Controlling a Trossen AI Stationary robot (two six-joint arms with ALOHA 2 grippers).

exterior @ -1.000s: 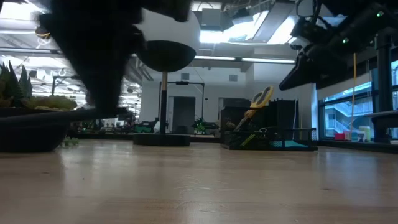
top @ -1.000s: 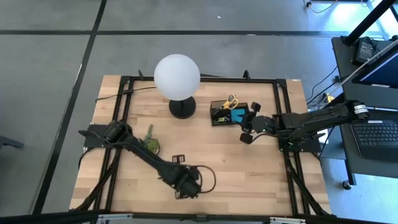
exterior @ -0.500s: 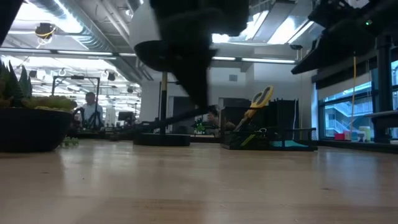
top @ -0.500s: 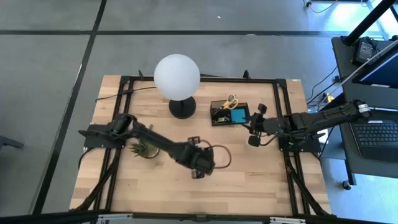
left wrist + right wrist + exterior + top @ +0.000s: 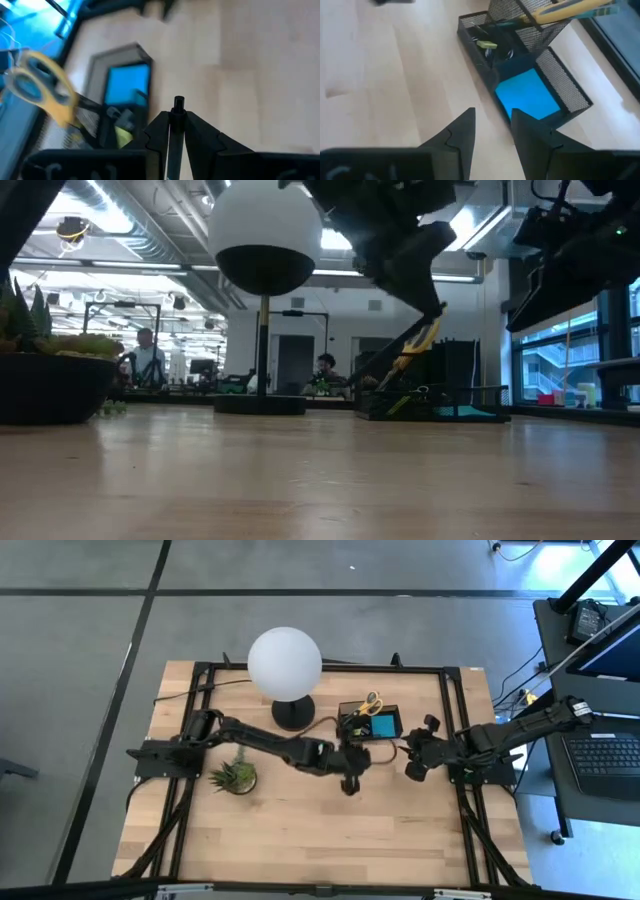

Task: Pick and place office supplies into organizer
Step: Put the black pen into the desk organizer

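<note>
The wooden surface [image 5: 330, 830] carries everything, and I reach over it with both arms. The white globe lamp [image 5: 285, 660] stands near the far edge on its round black base [image 5: 293, 715], and the small green potted plant [image 5: 235, 776] sits toward my left side.

The black mesh organizer [image 5: 370, 723] rests just right of the lamp base. Yellow-handled scissors [image 5: 371, 701] stand upright in its taller cup, handles up. A blue sticky-note pad [image 5: 527, 95] lies flat in its low compartment, and a small yellow piece [image 5: 486, 44] lies in the neighbouring compartment beside some dark clips I cannot make out clearly.

My left arm stretches across the middle of the surface, and my left pincer [image 5: 349, 778] hangs just in front of the organizer, clamped on a thin black pen [image 5: 176, 131] whose tip sticks up between the fingers.

My right pincer [image 5: 412, 771] hovers near the organizer's right end, clear of it. Its fingers [image 5: 464, 130] stand apart with bare wood showing between them and nothing held.
</note>
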